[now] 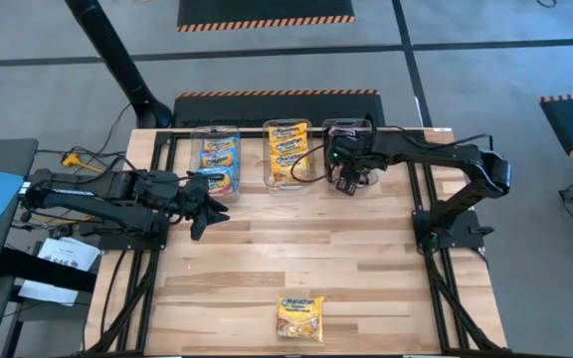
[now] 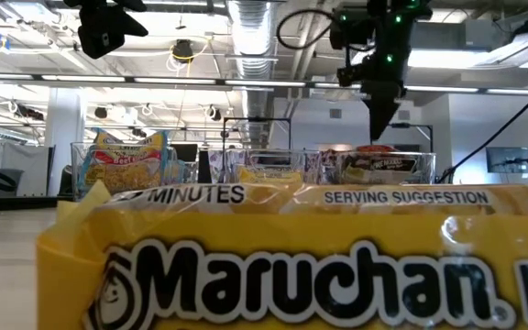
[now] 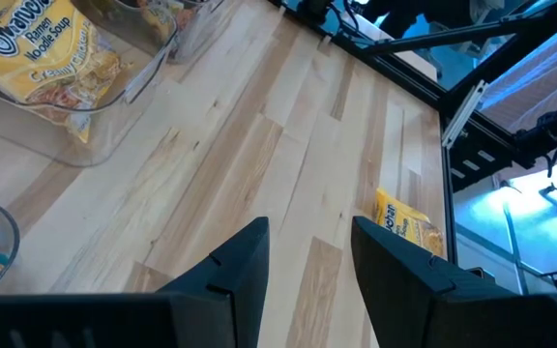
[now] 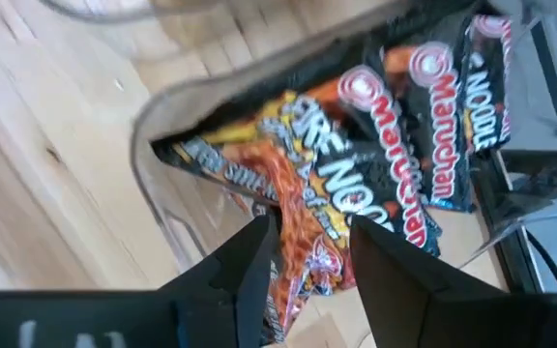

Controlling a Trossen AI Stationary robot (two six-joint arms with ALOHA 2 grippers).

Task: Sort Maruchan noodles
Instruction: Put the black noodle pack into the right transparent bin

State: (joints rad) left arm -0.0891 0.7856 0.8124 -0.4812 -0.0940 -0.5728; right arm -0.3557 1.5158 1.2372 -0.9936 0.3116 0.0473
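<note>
The right wrist view shows the black-red Maruchan packets (image 4: 385, 164) binned beneath the right gripper (image 4: 307, 242) — fingers parted, empty. The left gripper (image 3: 307, 256) is likewise parted and empty, over bare table (image 3: 259, 164); a yellow packet (image 3: 409, 224) lies beyond.

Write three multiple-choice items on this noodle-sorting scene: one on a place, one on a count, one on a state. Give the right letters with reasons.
1. Where does the loose yellow packet lie on the table?
A. At the near edge, apart from the bins
B. Inside the middle bin
C. Under the left end effector

2. How many clear bins stand along the far edge?
A. One
B. Three
C. Five

3. What is the state of the right end effector?
A. Shut on a yellow packet
B. Open above the black-red packets, holding nothing
C. Resting on bare wood

Answers:
1 A, it lies alone near the front.
2 B, left bin, middle bin and right bin stand side by side.
3 B, its wrist view shows parted fingers with nothing between.
</note>
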